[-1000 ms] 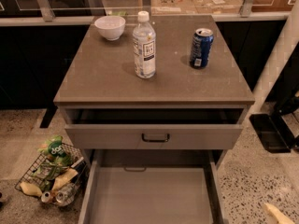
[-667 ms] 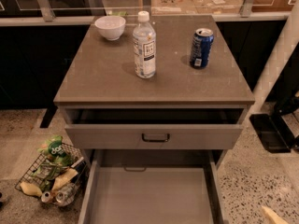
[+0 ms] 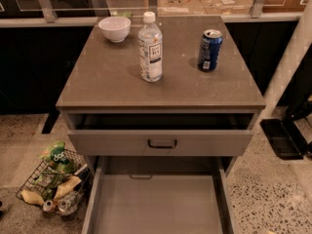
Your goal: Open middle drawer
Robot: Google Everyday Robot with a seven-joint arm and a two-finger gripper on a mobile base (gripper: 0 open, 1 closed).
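Observation:
The middle drawer point(image 3: 158, 204) is pulled far out below the top drawer. Its grey interior is bare. Its front and handle are cut off by the bottom edge of the view. Above it, the taller-fronted top drawer point(image 3: 204, 143) stands slightly open, and its dark bar handle point(image 3: 162, 144) is visible. The lowest drawer is hidden under the middle one. The gripper is not in view.
On the cabinet top point(image 3: 107, 82) stand a white bowl point(image 3: 115, 28), a clear water bottle point(image 3: 150, 48) and a blue can point(image 3: 210, 50). A wire basket of trash point(image 3: 53, 182) sits on the floor at the left. A black base point(image 3: 282, 138) and a white post point(image 3: 292, 57) are at the right.
A tan tip at the bottom right edge slid further out and is now gone from view. Both drawers stay as they were.

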